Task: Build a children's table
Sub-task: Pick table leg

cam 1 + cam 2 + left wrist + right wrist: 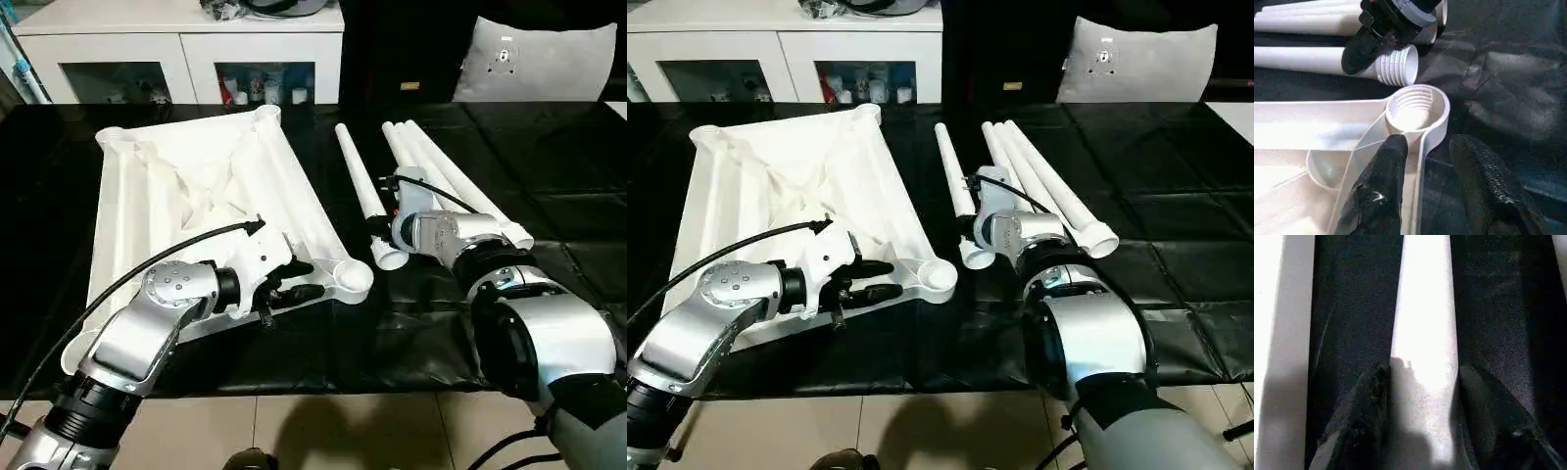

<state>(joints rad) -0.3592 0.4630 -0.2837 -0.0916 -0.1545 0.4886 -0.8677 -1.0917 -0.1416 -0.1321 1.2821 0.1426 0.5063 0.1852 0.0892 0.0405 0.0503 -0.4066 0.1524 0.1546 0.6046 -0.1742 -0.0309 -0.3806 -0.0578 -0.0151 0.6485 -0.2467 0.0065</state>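
Observation:
The children's table top (196, 186) lies underside up on the black sheet, its ribs showing. My left gripper (294, 282) is partly open around its near right rim, just behind a threaded corner socket (1415, 105): one finger (1381, 186) rests inside the rim and the other (1484, 186) outside. Right of the top lies a white leg (361, 181) with its threaded end (1398, 66) close to that socket. My right gripper (1422, 377) is shut on this leg, a finger (1364, 421) against each side. More legs (446, 181) lie side by side further right.
The black-sheeted work table (558, 206) runs out to the right and ends at a front edge over tiled floor (323, 431). A white cabinet (181, 49) stands behind it, with a grey cushion (539, 59) at the back right.

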